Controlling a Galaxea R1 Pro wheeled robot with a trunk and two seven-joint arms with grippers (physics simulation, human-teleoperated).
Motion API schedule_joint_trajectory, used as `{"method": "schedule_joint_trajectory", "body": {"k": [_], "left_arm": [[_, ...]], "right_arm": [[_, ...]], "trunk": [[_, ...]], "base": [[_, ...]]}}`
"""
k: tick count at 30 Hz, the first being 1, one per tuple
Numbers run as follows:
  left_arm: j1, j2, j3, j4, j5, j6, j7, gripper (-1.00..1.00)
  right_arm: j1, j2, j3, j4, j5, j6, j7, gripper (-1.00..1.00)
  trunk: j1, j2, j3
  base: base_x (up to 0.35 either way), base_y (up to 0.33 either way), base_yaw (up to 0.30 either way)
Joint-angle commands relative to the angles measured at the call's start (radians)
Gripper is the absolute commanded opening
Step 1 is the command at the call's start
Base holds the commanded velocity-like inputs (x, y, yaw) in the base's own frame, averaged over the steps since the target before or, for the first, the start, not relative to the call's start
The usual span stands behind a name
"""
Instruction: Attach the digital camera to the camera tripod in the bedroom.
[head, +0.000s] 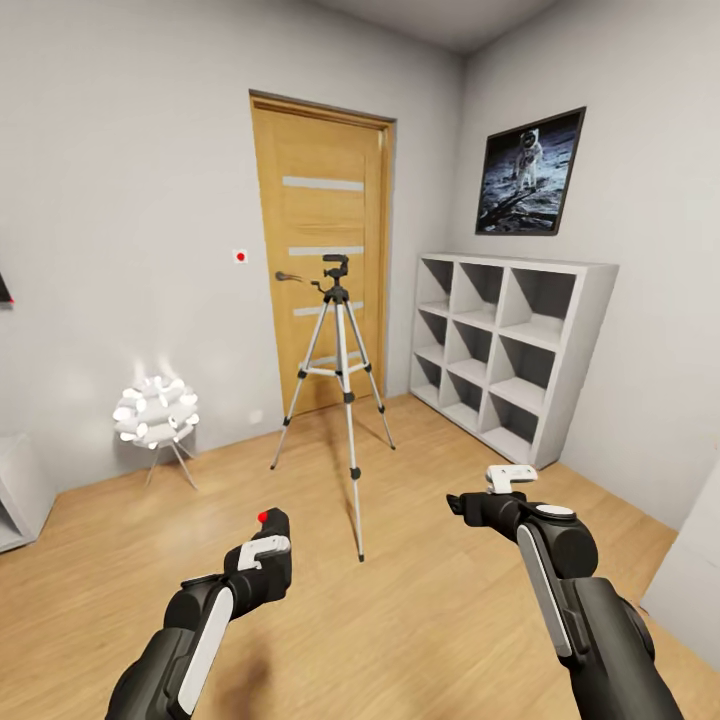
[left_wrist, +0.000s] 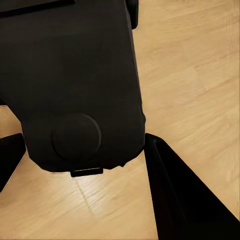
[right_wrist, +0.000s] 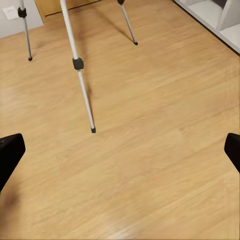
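The digital camera sits between the jaws of the left gripper, low in the head view at about seven o'clock from picture centre. In the left wrist view it is a matte-black box with softened corners and a flat round lens bump, its body spanning the gap between the two dark fingers. The left jaws hold it.

The camera tripod stands ahead, near twelve o'clock from the held camera and well apart from it, in front of the wooden door. It has three slim silver telescoping legs with black collars and feet, and a black head with a side handle. One leg reaches toward the robot; the right wrist view shows that leg and its small black foot on the floor.

Likely trouble, as I judge it:
- The legs look thin and light, so a nudge from an arm or the base on the near leg could tip or shift the stand.
- The camera's smooth faces may slip or twist in the grip, so its underside meets the head askew.
- The head is high and small, and coming in too low would strike the handle.

The right gripper is empty, its jaws wide apart over bare light-wood floor. At two o'clock stand white cube shelves, and at nine o'clock a white ball-shaped lamp on thin legs.
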Motion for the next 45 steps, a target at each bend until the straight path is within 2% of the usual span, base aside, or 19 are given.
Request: {"method": "schedule_joint_trajectory", "body": {"k": [1,20,32,45], "left_arm": [[-0.001,-0.001,0.002,-0.001,0.000,0.005,-0.004,-1.00],[0.000,0.000,-0.001,-0.001,-0.006,0.004,-0.001,-1.00],[0.000,0.000,-0.004,-0.006,-0.008,-0.001,0.002,-1.00],[0.000,-0.001,-0.003,-0.007,-0.004,-0.025,0.073,-1.00]], "right_arm": [[-0.001,0.000,-0.001,-0.001,-0.001,0.005,0.002,1.00],[-0.001,0.000,-0.001,-0.001,-0.001,0.006,0.002,1.00],[-0.001,0.001,0.000,-0.001,-0.001,0.006,0.003,1.00],[-0.001,0.000,0.000,-0.001,-0.002,0.007,0.003,1.00]], "trunk": [[0.000,-0.001,-0.001],[0.000,-0.001,-0.001],[0.000,-0.001,-0.001],[0.000,-0.001,-0.001]], "base": [[0.291,0.072,0.000],[0.326,0.008,0.000],[0.321,-0.119,0.000],[0.125,-0.257,0.089]]}}
